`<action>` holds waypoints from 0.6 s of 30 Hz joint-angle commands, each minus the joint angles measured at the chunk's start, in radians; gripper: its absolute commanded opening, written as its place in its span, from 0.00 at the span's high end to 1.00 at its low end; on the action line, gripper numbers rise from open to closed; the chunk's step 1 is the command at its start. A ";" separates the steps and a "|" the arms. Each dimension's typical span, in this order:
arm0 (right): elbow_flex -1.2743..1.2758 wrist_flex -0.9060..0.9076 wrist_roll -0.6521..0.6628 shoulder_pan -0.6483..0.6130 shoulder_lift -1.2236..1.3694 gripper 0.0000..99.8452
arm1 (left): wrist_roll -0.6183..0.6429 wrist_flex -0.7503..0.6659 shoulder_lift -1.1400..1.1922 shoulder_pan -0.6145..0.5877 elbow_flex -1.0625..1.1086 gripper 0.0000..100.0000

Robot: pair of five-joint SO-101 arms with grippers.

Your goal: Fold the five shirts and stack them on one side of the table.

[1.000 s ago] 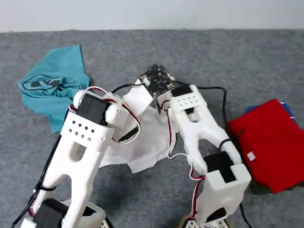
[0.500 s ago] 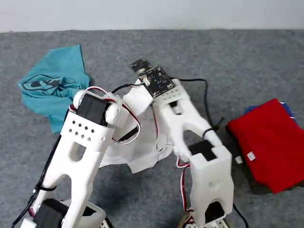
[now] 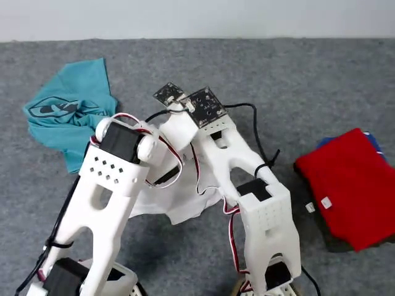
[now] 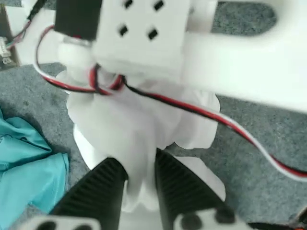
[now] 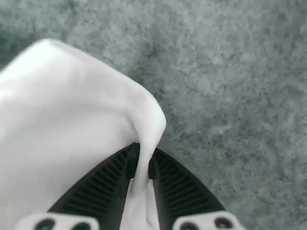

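A white shirt (image 3: 180, 201) lies crumpled at the table's middle, between my two arms. My left gripper (image 4: 141, 168) is shut on a bunched part of the white shirt (image 4: 144, 122), with the right arm (image 4: 201, 43) close in front of it. My right gripper (image 5: 142, 154) is shut on a folded edge of the white shirt (image 5: 62, 120), held over the grey table cover (image 5: 230, 86). A teal shirt (image 3: 68, 114) lies unfolded at the far left. A folded red shirt (image 3: 349, 185) rests on a blue one (image 3: 374, 140) at the right side.
Both arms (image 3: 253, 203) cross above the white shirt, their wrist boards (image 3: 203, 106) close together with loose cables around them. The teal shirt (image 4: 24, 167) lies near the left gripper. Grey cover (image 3: 308, 74) stretches along the far side.
The right arm has swung left and farther out over the table, closed its gripper on the white shirt's edge, and now overlaps the left wrist. The left arm has kept still.
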 commanded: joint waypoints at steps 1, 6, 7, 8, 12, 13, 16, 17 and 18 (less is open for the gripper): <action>-0.051 0.071 0.012 0.048 -0.117 0.99 | -0.014 0.017 -0.025 -0.009 0.048 0.98; -0.078 0.194 0.015 0.122 -0.297 0.99 | -0.014 0.017 -0.026 -0.009 0.130 0.98; -0.078 0.228 0.026 0.137 -0.337 0.99 | -0.014 0.017 -0.026 -0.009 0.139 0.98; -0.078 0.268 0.052 0.154 -0.375 0.99 | -0.014 0.017 -0.026 -0.009 0.143 0.98; -0.078 0.440 0.133 0.232 -0.521 0.99 | -0.014 0.017 -0.031 -0.009 0.147 0.98; -0.078 0.479 0.138 0.257 -0.556 0.99 | -0.015 0.017 -0.032 -0.009 0.147 0.98; -0.077 0.578 0.141 0.341 -0.664 0.99 | -0.015 0.017 -0.032 -0.011 0.147 0.98; -0.077 0.605 0.141 0.369 -0.697 0.99 | -0.015 0.017 -0.032 -0.011 0.147 0.98; -0.077 0.630 0.141 0.397 -0.731 0.99 | -0.015 0.017 -0.032 -0.011 0.147 0.98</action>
